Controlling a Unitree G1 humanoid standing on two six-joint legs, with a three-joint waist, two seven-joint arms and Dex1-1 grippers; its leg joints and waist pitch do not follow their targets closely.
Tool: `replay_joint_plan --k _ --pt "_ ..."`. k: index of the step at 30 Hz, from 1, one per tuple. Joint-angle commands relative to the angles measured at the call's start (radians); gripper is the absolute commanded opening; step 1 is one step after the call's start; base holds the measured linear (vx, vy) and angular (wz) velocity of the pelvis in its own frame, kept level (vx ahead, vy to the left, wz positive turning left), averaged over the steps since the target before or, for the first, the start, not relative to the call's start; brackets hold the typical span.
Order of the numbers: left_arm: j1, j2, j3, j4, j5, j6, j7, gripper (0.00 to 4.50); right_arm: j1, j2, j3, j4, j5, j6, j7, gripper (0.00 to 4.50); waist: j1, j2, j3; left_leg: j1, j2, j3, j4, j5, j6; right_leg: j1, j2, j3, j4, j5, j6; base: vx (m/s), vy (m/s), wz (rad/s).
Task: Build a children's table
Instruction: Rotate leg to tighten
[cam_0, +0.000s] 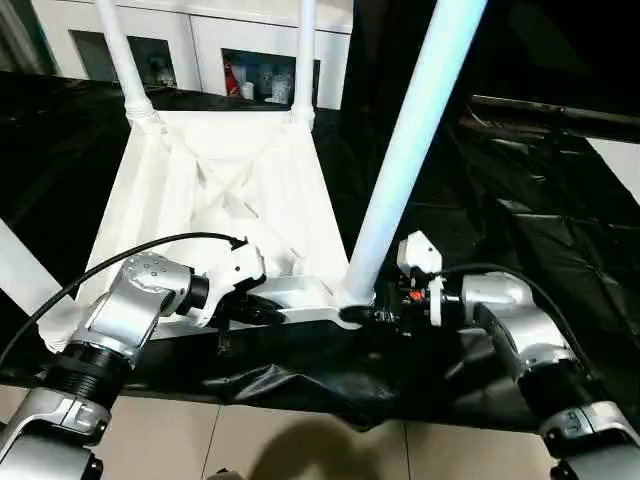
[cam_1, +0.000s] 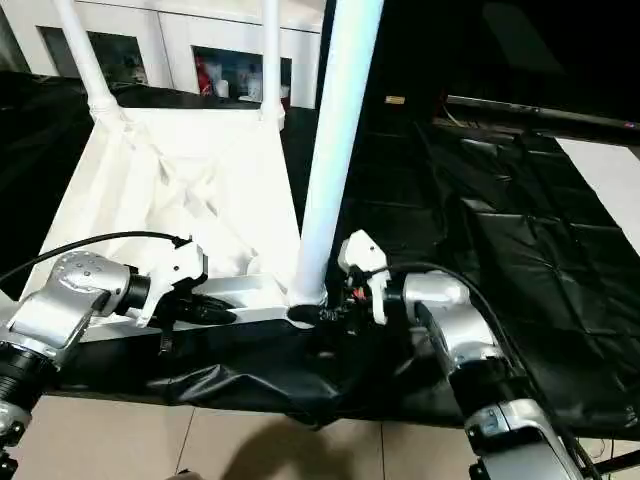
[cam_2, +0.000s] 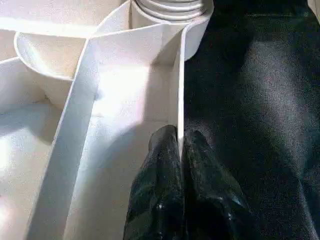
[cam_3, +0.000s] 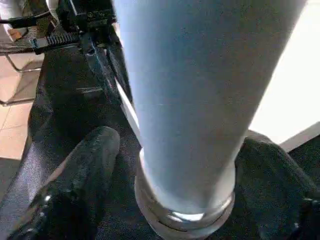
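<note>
Tabletop (cam_0: 215, 190) lies upside down on the black-sheeted desk (cam_0: 520, 240), ribbed underside up. 3 legs stand in corner sockets: 2 at the far corners (cam_0: 125, 55) (cam_0: 305, 50), 1 at the near right corner (cam_0: 415, 140). A 4th white tube (cam_0: 18, 270) shows at the left edge, standing in the near left corner socket.

Left end effector (cam_2: 179, 145) is clenched on the tabletop's near rim wall (cam_2: 179, 90), 1 finger either side of the thin rib. Right end effector (cam_3: 180, 175) has its fingers spread around the base of the near right leg, 1 each side of the threaded collar (cam_3: 185, 210). They look just clear of the tube, not squeezing it.

Risks as I see them:
- The near right leg leans relative to the far 2. If it's cross-threaded or only partly down in its socket (cam_0: 350, 300), turning or pushing it may jam the thread or pop it out.
- The right fingers are loose around a smooth tube. If they close off-centre they'll slip round it rather than turn it, or shove the leg sideways.
- The left grip is on a thin plastic wall. Torque from the leg could flex the rim or let the tabletop twist out of the pinch and skate on the slick sheet.
- The near edge sits close to the desk's front edge, and the sheet is bunched there (cam_0: 300, 385). A hard push toward the robot could slide the tabletop off.
</note>
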Motion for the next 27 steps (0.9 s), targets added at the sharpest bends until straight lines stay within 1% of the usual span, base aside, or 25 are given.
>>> replay_joint_plan --k 1,4,5,6,8,10,11,13,16,19,20,21,22,23,24,25,26,27 --pt "0.012 -0.019 -0.019 -0.003 -0.031 -0.001 -0.02 0.0 -0.006 -0.001 0.003 0.007 0.005 0.013 0.021 3.24 0.0 -0.003 -0.061 0.005 0.029 0.0 -0.06 -0.058 0.076 0.049 -0.078 0.052 -0.059 0.016 -0.25 0.0 0.0 0.0" --pt "0.009 -0.019 -0.018 0.002 -0.029 -0.001 -0.016 0.0 -0.004 0.001 0.005 0.013 -0.002 0.009 0.025 3.03 0.001 -0.002 -0.06 0.006 0.03 0.0 -0.06 -0.068 0.071 0.047 -0.078 0.052 -0.061 0.002 -0.25 0.0 0.0 0.0" --pt "0.009 -0.018 -0.018 0.003 -0.028 0.0 -0.014 0.0 -0.003 0.002 0.006 0.016 -0.003 0.008 0.025 3.03 0.001 -0.002 -0.06 0.006 0.03 0.0 -0.06 -0.069 0.07 0.048 -0.079 0.052 -0.061 0.001 -0.251 0.0 0.0 0.0" --pt "0.01 -0.018 -0.018 0.003 -0.028 0.001 -0.014 0.0 -0.003 0.002 0.006 0.018 -0.004 0.007 0.026 2.82 0.002 -0.002 -0.061 0.006 0.03 0.0 -0.06 -0.068 0.069 0.049 -0.078 0.052 -0.06 0.004 -0.25 0.0 0.0 0.0" --pt "0.012 -0.017 -0.019 -0.001 -0.028 0.004 -0.014 0.0 -0.002 0.002 0.009 0.019 -0.004 0.009 0.029 2.76 0.002 -0.003 -0.062 0.005 0.029 0.0 -0.059 -0.057 0.071 0.05 -0.078 0.052 -0.058 0.02 -0.25 0.0 0.0 0.0" --pt "0.015 -0.017 -0.019 -0.004 -0.028 0.006 -0.014 0.0 -0.001 0.002 0.012 0.02 -0.005 0.01 0.032 2.5 0.003 -0.002 -0.062 0.005 0.029 0.0 -0.059 -0.053 0.074 0.05 -0.078 0.052 -0.058 0.027 -0.252 0.0 0.0 0.0" --pt "0.016 -0.016 -0.019 -0.006 -0.028 0.007 -0.014 0.0 0.0 0.002 0.013 0.019 -0.005 0.012 0.034 2.5 0.002 -0.002 -0.062 0.005 0.029 0.0 -0.059 -0.055 0.074 0.05 -0.078 0.052 -0.058 0.027 -0.253 0.0 0.0 0.0" --pt "0.02 -0.016 -0.019 -0.009 -0.028 0.012 -0.014 0.0 0.003 0.003 0.015 0.019 -0.006 0.014 0.034 2.35 0.002 -0.002 -0.061 0.005 0.029 0.0 -0.059 -0.062 0.073 0.05 -0.078 0.052 -0.059 0.02 -0.252 0.0 0.0 0.0" --pt "0.025 -0.02 -0.018 -0.013 -0.029 0.018 -0.009 0.0 0.009 0.007 0.015 0.021 -0.007 0.017 0.03 2.23 0.002 -0.002 -0.061 0.006 0.03 -0.001 -0.061 -0.075 0.064 0.05 -0.079 0.052 -0.06 0.005 -0.25 0.0 0.0 0.0" --pt "0.029 -0.034 -0.007 -0.011 -0.033 0.035 0.017 0.0 0.016 0.023 0.003 0.034 -0.01 0.022 -0.012 2.12 0.001 -0.002 -0.061 0.007 0.029 -0.001 -0.061 -0.074 0.063 0.05 -0.078 0.052 -0.06 0.007 -0.25 0.0 0.0 0.0" --pt "0.023 -0.047 -0.002 0.003 -0.024 0.04 0.05 0.0 0.014 0.038 -0.011 0.051 -0.013 0.021 -0.057 2.1 -0.001 -0.002 -0.06 0.006 0.029 -0.001 -0.062 -0.078 0.058 0.049 -0.078 0.053 -0.061 -0.002 -0.249 0.0 0.0 0.0" --pt "0.01 -0.071 0.007 0.028 -0.012 0.054 0.102 0.0 0.01 0.06 -0.033 0.076 -0.015 0.02 -0.118 2.08 -0.003 -0.003 -0.057 0.008 0.03 -0.001 -0.064 -0.098 0.05 0.047 -0.08 0.053 -0.066 -0.037 -0.247 0.0 0.0 0.0" --pt "0.006 -0.077 0.01 0.034 -0.01 0.057 0.113 0.0 0.009 0.066 -0.038 0.083 -0.016 0.019 -0.133 2.07 -0.003 -0.003 -0.054 0.009 0.029 -0.001 -0.065 -0.115 0.042 0.045 -0.08 0.052 -0.071 -0.071 -0.242 0.0 0.0 0.0" --pt "0.0 -0.089 0.014 0.045 -0.009 0.062 0.133 0.0 0.007 0.076 -0.048 0.096 -0.018 0.017 -0.163 2.07 -0.004 -0.003 -0.053 0.012 0.029 -0.001 -0.066 -0.142 0.027 0.045 -0.081 0.053 -0.077 -0.133 -0.23 0.0 0.0 0.0" --pt "-0.017 -0.122 0.027 0.068 -0.008 0.08 0.183 0.0 0.001 0.1 -0.068 0.124 -0.021 0.018 -0.228 2.07 -0.006 -0.003 -0.053 0.011 0.028 -0.002 -0.067 -0.154 0.014 0.045 -0.081 0.053 -0.081 -0.174 -0.216 0.0 0.0 0.0" --pt "-0.037 -0.152 0.032 0.097 0.003 0.084 0.236 0.0 -0.003 0.124 -0.081 0.145 -0.023 0.014 -0.285 2.07 -0.006 -0.004 -0.051 0.013 0.027 -0.002 -0.068 -0.174 0.008 0.041 -0.082 0.053 -0.087 -0.226 -0.2 0.0 0.0 0.0" --pt "-0.037 -0.152 0.032 0.097 0.003 0.084 0.236 0.0 -0.003 0.124 -0.081 0.145 -0.023 0.014 -0.285 2.07 -0.006 -0.006 -0.052 0.014 0.026 -0.002 -0.067 -0.177 0.006 0.041 -0.082 0.054 -0.09 -0.246 -0.192 0.0 0.0 0.0" --pt "-0.068 -0.197 0.038 0.146 0.023 0.087 0.324 0.0 -0.012 0.164 -0.1 0.174 -0.026 0.014 -0.371 2.07 -0.004 -0.005 -0.051 0.013 0.025 -0.003 -0.067 -0.179 0.006 0.04 -0.083 0.054 -0.094 -0.278 -0.179 0.0 0.0 0.0"
